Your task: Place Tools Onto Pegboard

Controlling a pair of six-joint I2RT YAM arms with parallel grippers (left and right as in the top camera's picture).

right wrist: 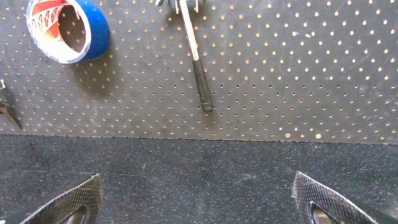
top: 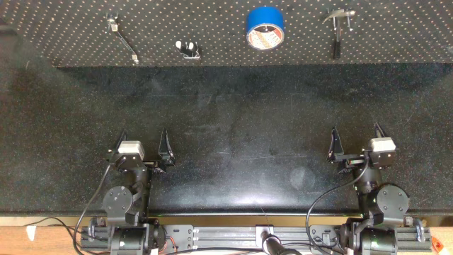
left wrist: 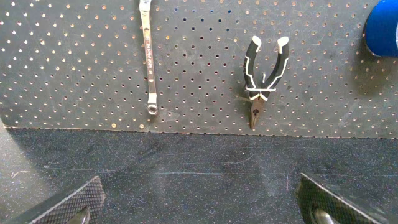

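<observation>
- Pegboard (top: 56, 32) carries four tools: wrench (left wrist: 148, 56), pliers (left wrist: 264, 78), blue tape roll (top: 265, 28), hammer (right wrist: 194, 53). All hang off the black mat (top: 233, 106).
- Left gripper (top: 142, 139): jaws spread wide, nothing held, well above the mat near its base.
- Right gripper (top: 355, 138): likewise released and empty, near its own base.
- Step judged: hanging looks complete; no tool lies on the mat.
- Next move, if any: stand clear of the board, avoid knocking a hung tool.
</observation>
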